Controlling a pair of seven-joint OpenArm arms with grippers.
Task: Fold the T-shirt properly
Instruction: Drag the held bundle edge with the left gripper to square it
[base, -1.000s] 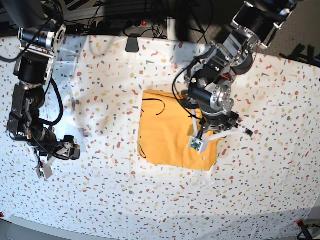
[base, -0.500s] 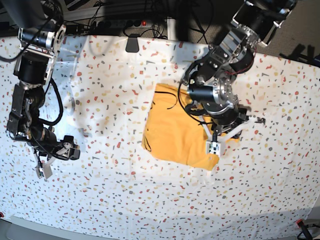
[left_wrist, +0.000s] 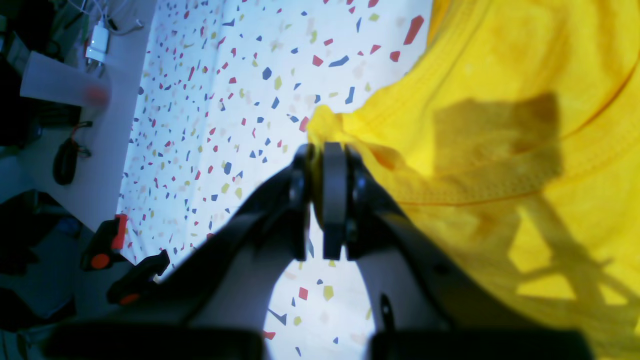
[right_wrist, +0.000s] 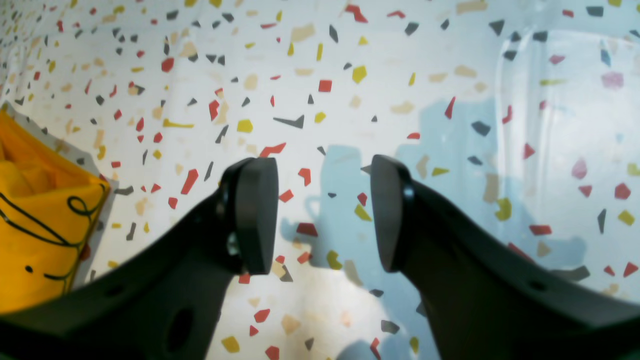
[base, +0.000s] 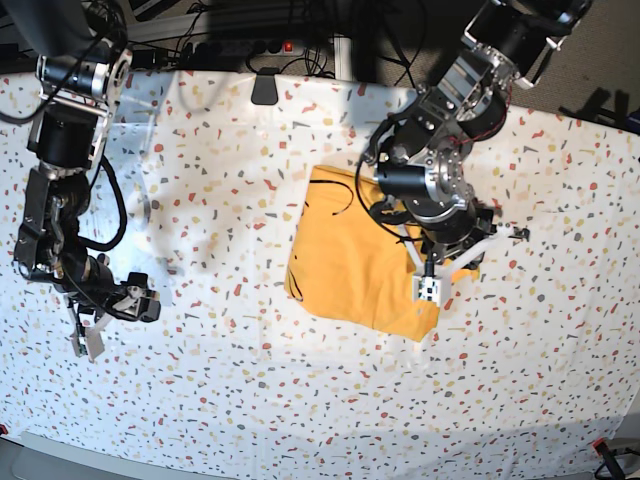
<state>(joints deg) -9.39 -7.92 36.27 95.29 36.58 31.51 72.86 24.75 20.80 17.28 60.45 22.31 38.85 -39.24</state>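
T-shirt: the orange-yellow T-shirt lies folded into a rough rectangle near the middle of the counter, a little toward the right edge in the base view; thin black line marks show near its far left corner
T-shirt close up: in the left wrist view the cloth fills the right side, with a stitched hem band running across it and a small bunched tip sticking up beside the pincer tips
Left pincer: the left pincer sits at the T-shirt's right-hand edge, jaws drawn almost together with a pinch of yellow cloth caught between them
Left arm: it reaches in from the far right corner of the counter and hangs over the right part of the garment, its pincer pointing down at the cloth
Right pincer: the right pincer stands wide with nothing between the pads, only speckled counter beneath
Right arm: it rests near the left edge of the counter, its pincer well apart from the T-shirt
Seen from the right wrist: a corner of the T-shirt with curling black lines shows at the far left of the view
Counter: white covering with red, yellow and dark flecks
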